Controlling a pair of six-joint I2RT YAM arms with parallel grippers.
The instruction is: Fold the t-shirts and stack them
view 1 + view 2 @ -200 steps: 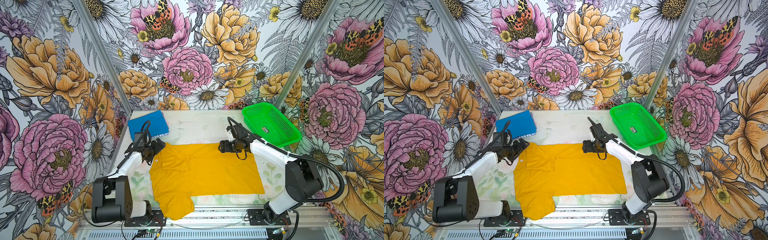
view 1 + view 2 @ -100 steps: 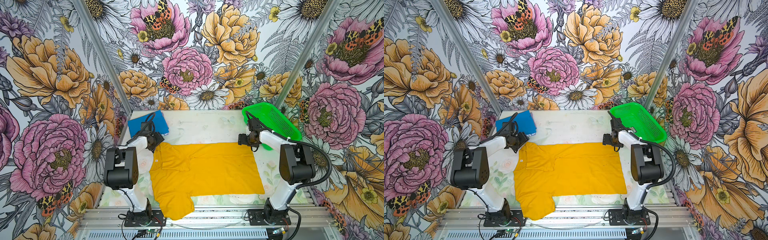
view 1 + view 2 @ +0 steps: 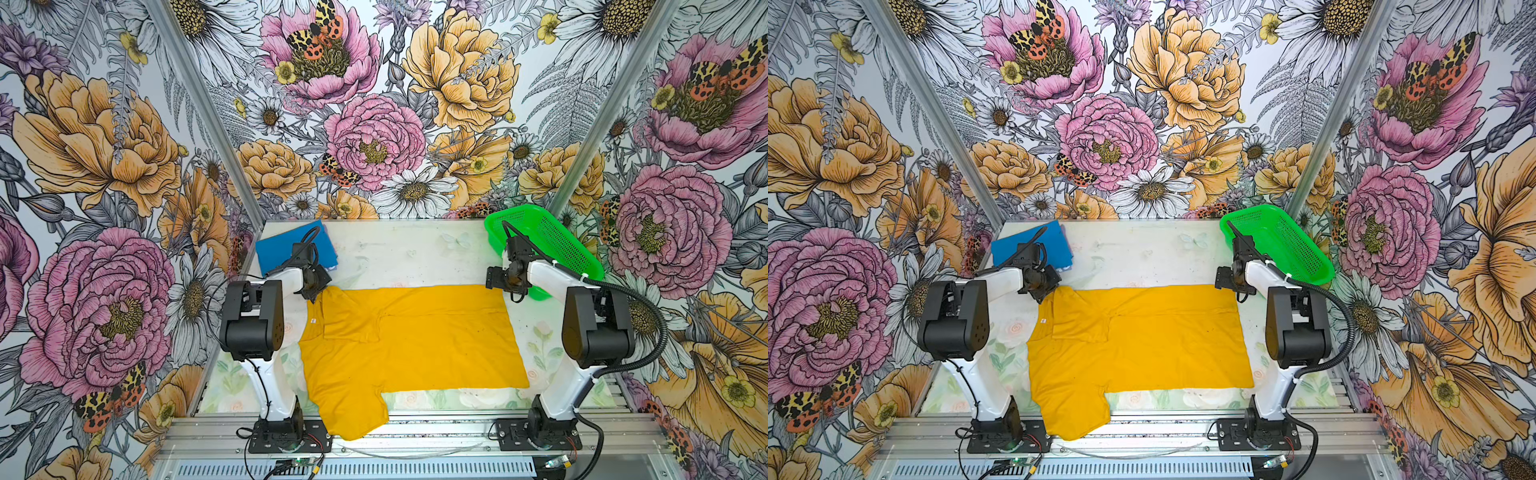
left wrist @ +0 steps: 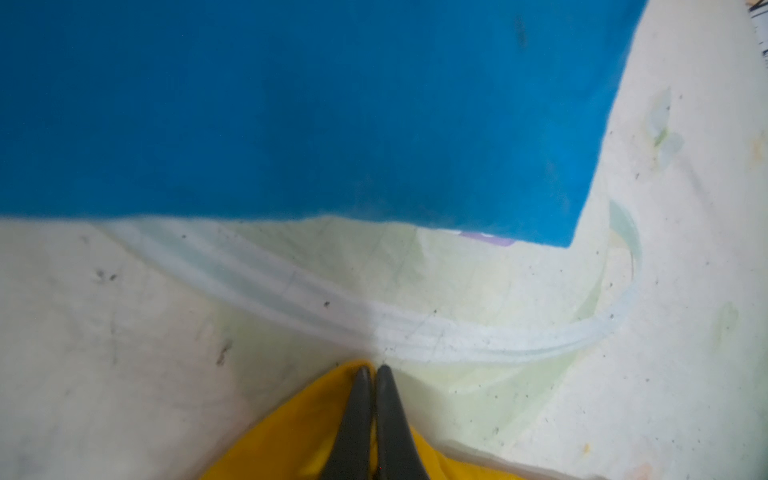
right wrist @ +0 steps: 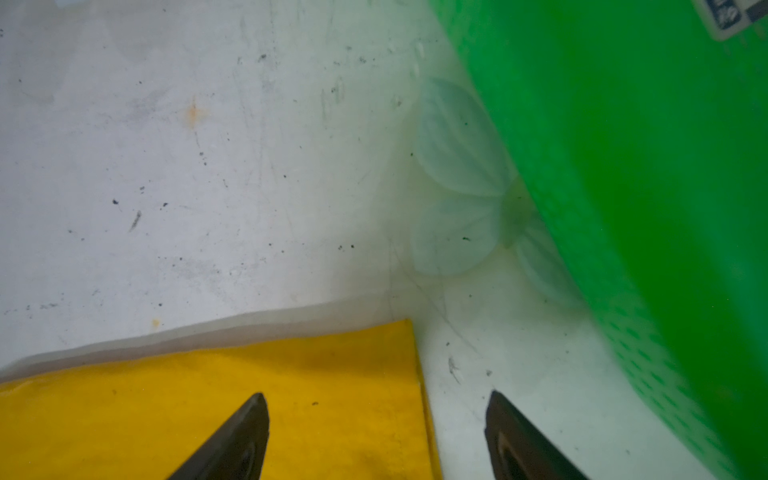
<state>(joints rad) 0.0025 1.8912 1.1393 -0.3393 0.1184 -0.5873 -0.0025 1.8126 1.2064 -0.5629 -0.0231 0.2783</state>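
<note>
The mustard-yellow t-shirt (image 3: 407,340) (image 3: 1133,340) lies spread flat on the table, partly folded, with one sleeve hanging over the front edge. My left gripper (image 3: 317,296) (image 3: 1045,296) (image 4: 373,370) is shut on its far left corner, yellow cloth (image 4: 291,436) pinched between the fingers. My right gripper (image 3: 495,284) (image 3: 1224,284) (image 5: 376,399) is open at the far right corner, one finger over the cloth (image 5: 208,407), the other over bare table. The blue t-shirt (image 3: 282,251) (image 3: 1025,245) (image 4: 291,104) lies folded at the back left.
A bright green perforated basket (image 3: 552,245) (image 3: 1287,241) (image 5: 623,166) stands at the back right, close beside my right gripper. Flowered walls enclose the table (image 3: 407,253) on three sides. Both arm bases are bolted to the front rail.
My left gripper has moved to the yellow shirt's far left corner and shut on it. The right gripper has moved right to the far right corner and stayed open.
</note>
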